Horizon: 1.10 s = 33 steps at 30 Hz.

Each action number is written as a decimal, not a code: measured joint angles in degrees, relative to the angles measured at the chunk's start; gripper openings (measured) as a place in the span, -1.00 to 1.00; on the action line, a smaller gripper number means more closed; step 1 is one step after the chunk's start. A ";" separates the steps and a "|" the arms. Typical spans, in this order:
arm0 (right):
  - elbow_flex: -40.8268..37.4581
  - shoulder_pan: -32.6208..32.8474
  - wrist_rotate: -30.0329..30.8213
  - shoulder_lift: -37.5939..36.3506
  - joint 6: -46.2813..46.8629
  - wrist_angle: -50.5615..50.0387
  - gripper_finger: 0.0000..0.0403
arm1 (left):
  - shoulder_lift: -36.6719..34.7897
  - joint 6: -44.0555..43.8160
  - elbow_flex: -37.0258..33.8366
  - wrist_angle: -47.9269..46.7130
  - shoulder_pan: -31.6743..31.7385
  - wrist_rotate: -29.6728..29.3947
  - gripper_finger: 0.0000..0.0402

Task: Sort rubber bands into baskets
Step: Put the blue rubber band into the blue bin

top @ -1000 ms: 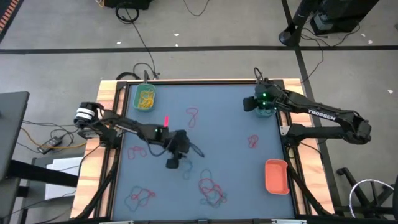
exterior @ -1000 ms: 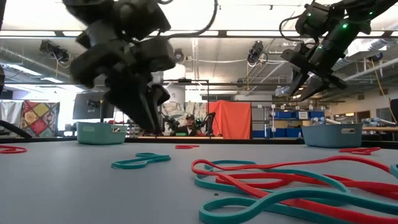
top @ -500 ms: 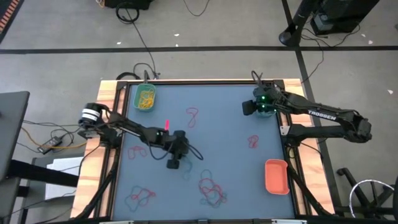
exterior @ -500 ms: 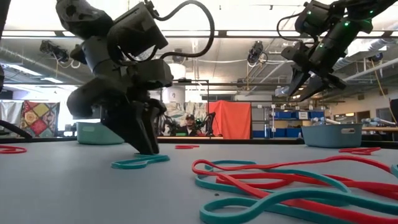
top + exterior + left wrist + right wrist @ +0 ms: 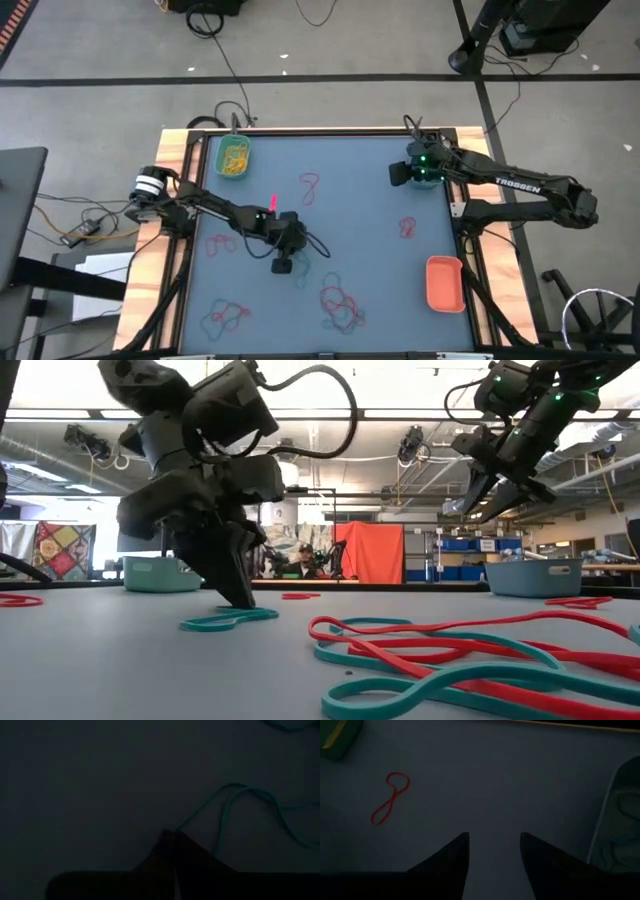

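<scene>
My left gripper is tipped down onto the mat mid-table, its fingertips shut on the end of a teal rubber band, which also shows in the left wrist view and still lies flat. My right gripper is open and empty, hovering beside the teal basket at the back right. The green basket at the back left holds yellow bands. The orange-red basket sits at the front right. Single red bands lie on the mat.
Tangles of red and teal bands lie at the front middle and the front left. Black cables run on the floor behind the table. Wooden table edges frame the blue mat.
My left gripper came down from above the mat onto the teal band and shifted slightly toward the table's front. The right arm barely moved.
</scene>
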 joint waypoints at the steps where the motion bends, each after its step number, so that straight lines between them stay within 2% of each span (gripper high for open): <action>1: 0.00 0.04 -0.41 0.00 0.06 0.44 -0.07 | -0.49 0.06 1.05 -0.62 0.05 -0.64 -0.98; 4: 0.00 0.64 -3.03 0.00 -1.34 2.49 -0.07 | -1.54 2.39 4.34 -0.42 1.06 -2.90 -0.99; 8: 0.00 2.05 -9.71 0.00 -6.75 6.42 -0.07 | -2.60 2.94 9.52 -0.89 3.10 -2.95 -0.99; 14: 0.00 5.23 -25.85 0.00 -16.06 15.36 -0.07 | -2.57 2.94 17.88 -0.34 5.92 -2.53 -0.99; 18: 0.00 8.32 -32.40 0.00 -16.96 21.21 -0.07 | -2.57 3.19 23.46 -0.66 7.28 -3.59 -1.00; 24: 0.00 12.93 -32.42 0.00 -16.96 25.82 -0.07 | -2.59 5.51 30.27 -2.53 9.45 -3.69 -1.00; 33: 0.00 16.50 -21.80 2.25 -20.09 34.80 -0.07 | -2.68 5.92 35.67 -4.01 11.41 -1.63 -1.00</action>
